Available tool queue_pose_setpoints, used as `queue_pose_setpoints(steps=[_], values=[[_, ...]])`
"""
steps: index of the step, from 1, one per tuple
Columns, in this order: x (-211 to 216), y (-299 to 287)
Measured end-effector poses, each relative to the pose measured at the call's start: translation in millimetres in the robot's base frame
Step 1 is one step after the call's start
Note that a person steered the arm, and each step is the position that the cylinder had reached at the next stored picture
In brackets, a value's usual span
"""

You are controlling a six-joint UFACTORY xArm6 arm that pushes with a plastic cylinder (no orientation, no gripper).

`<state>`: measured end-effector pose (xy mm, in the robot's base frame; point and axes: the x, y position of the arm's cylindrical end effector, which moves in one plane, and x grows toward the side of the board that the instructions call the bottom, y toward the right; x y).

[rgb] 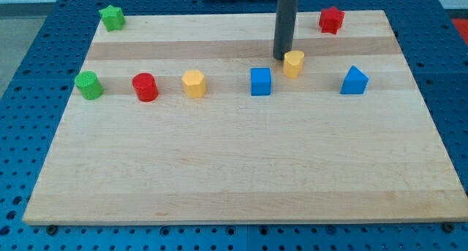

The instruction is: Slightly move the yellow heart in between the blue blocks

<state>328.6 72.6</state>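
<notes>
The yellow heart (294, 63) sits on the wooden board right of centre, toward the view's top. My tip (281, 57) is at the heart's upper left edge, touching or almost touching it. The blue cube (260, 81) lies just below and left of the heart. The blue triangular block (354, 80) lies to the heart's right, a little lower. The heart is between the two blue blocks sideways but slightly higher than both.
A yellow hexagon (194, 83), a red cylinder (145, 87) and a green cylinder (89, 85) line up to the left. A green star (112, 17) is at the top left, a red star (331, 20) at the top right.
</notes>
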Motion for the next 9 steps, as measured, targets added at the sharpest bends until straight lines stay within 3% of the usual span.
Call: queue_pose_setpoints(steps=[1, 4, 6, 8, 9], values=[[19, 7], [20, 25], [1, 51], [-17, 157], [-51, 193]])
